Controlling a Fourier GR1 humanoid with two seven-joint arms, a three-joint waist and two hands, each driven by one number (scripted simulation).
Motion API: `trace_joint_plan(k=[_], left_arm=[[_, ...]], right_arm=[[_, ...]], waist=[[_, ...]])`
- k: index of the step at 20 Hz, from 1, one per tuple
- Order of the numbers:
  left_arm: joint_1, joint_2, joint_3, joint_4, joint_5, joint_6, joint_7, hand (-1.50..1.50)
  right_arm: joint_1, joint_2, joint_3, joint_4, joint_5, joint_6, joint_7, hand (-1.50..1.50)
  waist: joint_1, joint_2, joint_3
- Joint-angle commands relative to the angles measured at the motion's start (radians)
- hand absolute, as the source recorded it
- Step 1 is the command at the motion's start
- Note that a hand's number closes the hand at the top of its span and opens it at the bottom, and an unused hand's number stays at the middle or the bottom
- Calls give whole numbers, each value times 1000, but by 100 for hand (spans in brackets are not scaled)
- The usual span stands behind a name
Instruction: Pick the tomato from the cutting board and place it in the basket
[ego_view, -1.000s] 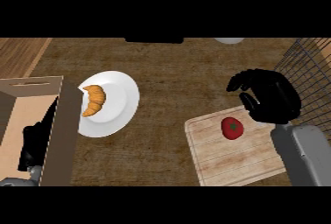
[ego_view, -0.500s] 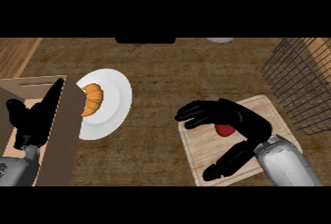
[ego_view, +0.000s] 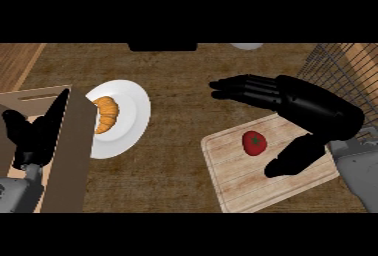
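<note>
Head view, looking down: a red tomato (ego_view: 254, 142) lies on a pale cutting board (ego_view: 236, 175). Over it hovers the right hand (ego_view: 310, 107), fingers straight and close together, thumb just beside the tomato, holding nothing. The wire basket (ego_view: 343, 65) sits at the right edge. The left hand (ego_view: 29, 137) rests open at far left. Closing off-centre could roll the round tomato away across the board.

A brown wood-grain surface (ego_view: 177, 100) carries a white plate (ego_view: 129, 125) toward its left edge, a pale cutting board (ego_view: 236, 175) toward its right, and a wire basket (ego_view: 343, 65) at the far right corner.
</note>
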Motion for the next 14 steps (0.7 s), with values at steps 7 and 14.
trace_joint_plan(k=[7, 14], left_arm=[[-74, -3, 30, 52, 6, -48, 15, 0], [-1, -15, 21, -73, -25, -12, 59, 0]], right_arm=[[-312, -155, -85, 156, -12, 271, 284, -150], [-292, -276, -133, 257, -69, 511, 155, -150]], waist=[[15, 12, 1], [24, 9, 3]])
